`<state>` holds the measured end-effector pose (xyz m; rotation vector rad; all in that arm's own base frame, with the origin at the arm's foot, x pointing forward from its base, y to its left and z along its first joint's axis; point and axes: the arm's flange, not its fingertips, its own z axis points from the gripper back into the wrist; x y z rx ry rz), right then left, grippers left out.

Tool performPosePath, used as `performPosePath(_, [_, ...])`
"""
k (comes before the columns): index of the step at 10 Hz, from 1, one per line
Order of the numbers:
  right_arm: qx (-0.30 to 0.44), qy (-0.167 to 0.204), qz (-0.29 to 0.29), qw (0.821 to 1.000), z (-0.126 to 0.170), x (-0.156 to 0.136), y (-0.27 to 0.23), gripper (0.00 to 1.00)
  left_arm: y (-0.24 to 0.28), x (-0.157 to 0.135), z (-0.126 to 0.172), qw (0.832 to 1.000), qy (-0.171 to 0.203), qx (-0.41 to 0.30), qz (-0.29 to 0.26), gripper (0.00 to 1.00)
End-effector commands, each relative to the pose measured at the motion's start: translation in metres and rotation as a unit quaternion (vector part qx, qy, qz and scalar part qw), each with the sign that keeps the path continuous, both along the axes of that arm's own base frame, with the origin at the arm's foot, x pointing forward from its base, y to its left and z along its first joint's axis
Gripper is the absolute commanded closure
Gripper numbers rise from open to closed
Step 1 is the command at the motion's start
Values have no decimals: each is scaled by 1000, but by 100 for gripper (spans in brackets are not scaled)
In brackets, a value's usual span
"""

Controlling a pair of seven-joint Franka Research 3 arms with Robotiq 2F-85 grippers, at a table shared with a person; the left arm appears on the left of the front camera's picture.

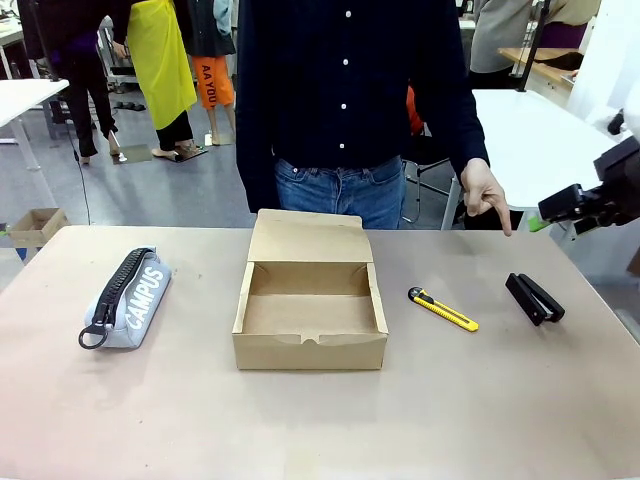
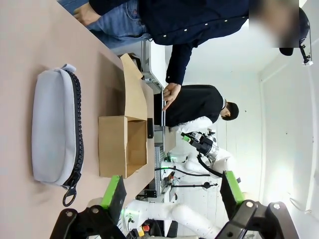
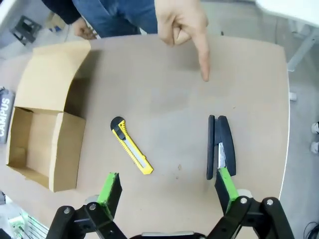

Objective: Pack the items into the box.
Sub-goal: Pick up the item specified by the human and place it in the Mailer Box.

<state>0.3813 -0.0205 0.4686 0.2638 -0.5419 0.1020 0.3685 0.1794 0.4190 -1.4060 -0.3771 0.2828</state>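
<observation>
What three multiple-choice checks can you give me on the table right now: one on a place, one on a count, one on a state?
1. Where does the utility knife lie?
A. inside the box
B. on the table, between the box and the black object
C. on the box's lid flap

2. How many items are inside the box?
A. none
B. one
C. two

3. How is the right gripper?
A. open, holding nothing
B. shut on the utility knife
C. shut on the black object

Answers:
1 B, the utility knife lies on the tabletop to the right of the box, with the black object farther right.
2 A, the front view shows the box's floor bare.
3 A, its jaws stand wide apart above the table with nothing between them.
</observation>
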Motion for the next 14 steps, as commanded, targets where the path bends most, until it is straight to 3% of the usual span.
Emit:
performPosePath(1, [-22, 9, 23, 999, -5, 3, 14, 0, 1, -1, 3, 1000, -8, -6, -2, 0])
performPosePath(2, [0, 0, 0, 1000, 0, 0, 0, 0, 1, -1, 3, 1000, -8, -6, -2, 0])
performPosePath(4, [-48, 47, -5, 998, -14, 16, 5, 0, 1, -1, 3, 1000, -8, -6, -2, 0])
performPosePath(8, [-103, 141, 0, 985, -65, 57, 0, 0, 1, -1, 3, 1000, -8, -6, -2, 0])
performPosePath(14, [-130, 227, 12, 965, -134, 102, 2, 0, 1, -1, 3, 1000, -8, -6, -2, 0])
